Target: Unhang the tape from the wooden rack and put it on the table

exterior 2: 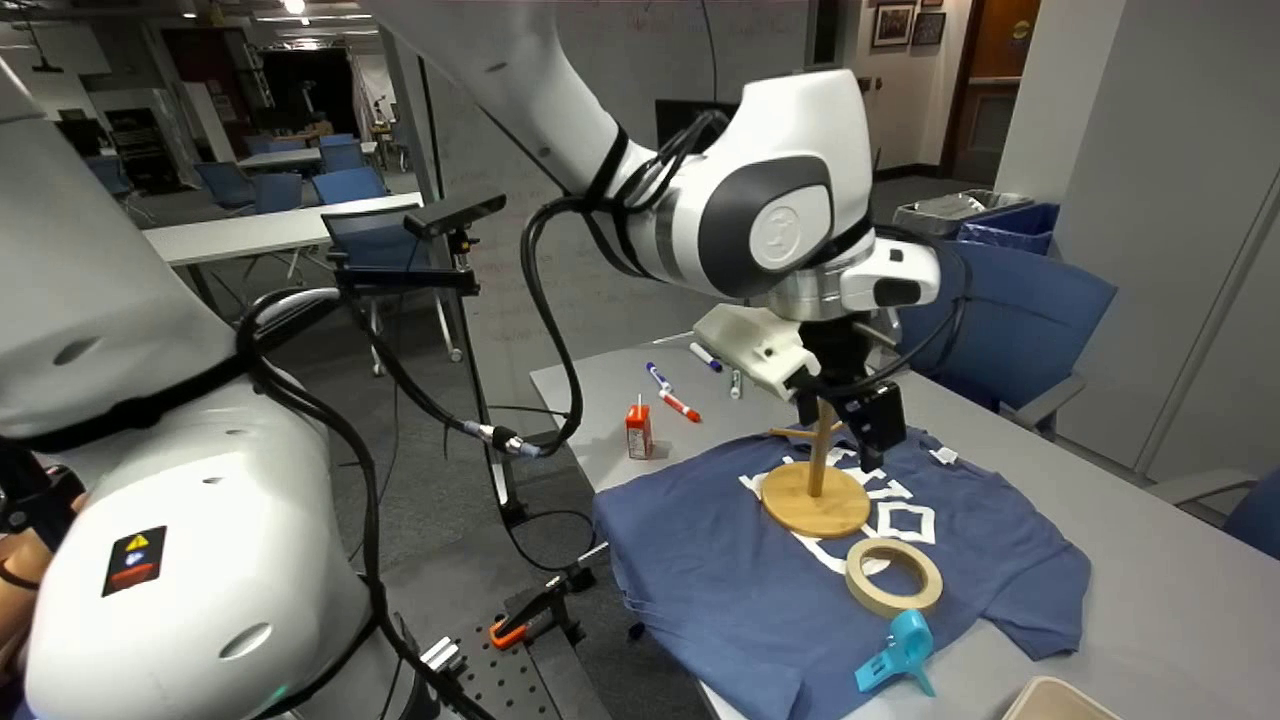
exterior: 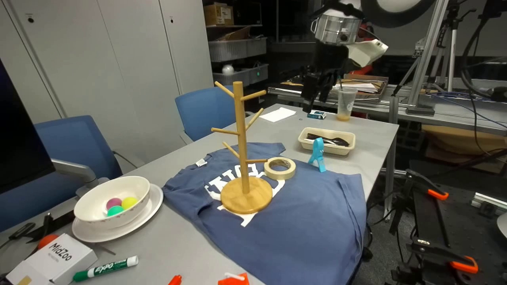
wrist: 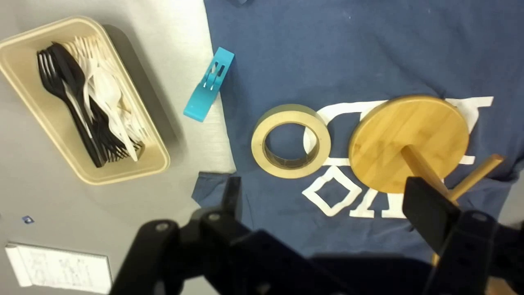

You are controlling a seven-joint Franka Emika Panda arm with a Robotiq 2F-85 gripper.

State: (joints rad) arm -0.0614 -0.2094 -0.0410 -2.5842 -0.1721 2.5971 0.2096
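The tan tape roll [exterior: 280, 175] lies flat on the navy T-shirt [exterior: 313, 213], beside the disc base of the wooden rack [exterior: 242, 150]. The tape also shows in an exterior view [exterior 2: 930, 592] and in the wrist view [wrist: 259, 143], apart from the rack's base [wrist: 405, 131]. No roll hangs on the visible pegs. The rack stands upright on the T-shirt on the grey table [exterior: 190, 245]. My gripper [wrist: 323, 182] is open and empty, high above the table. In the wrist view one finger overlaps the rack's post. In an exterior view the gripper [exterior 2: 840, 442] hides the rack's top.
A blue clip [exterior: 318, 152] stands near the tape. A beige tray [exterior: 326, 151] holds cutlery, with a clear cup [exterior: 346, 105] behind it. A white bowl [exterior: 119, 219] holds coloured balls. A white box [exterior: 63, 255] and a green marker [exterior: 107, 268] lie nearby.
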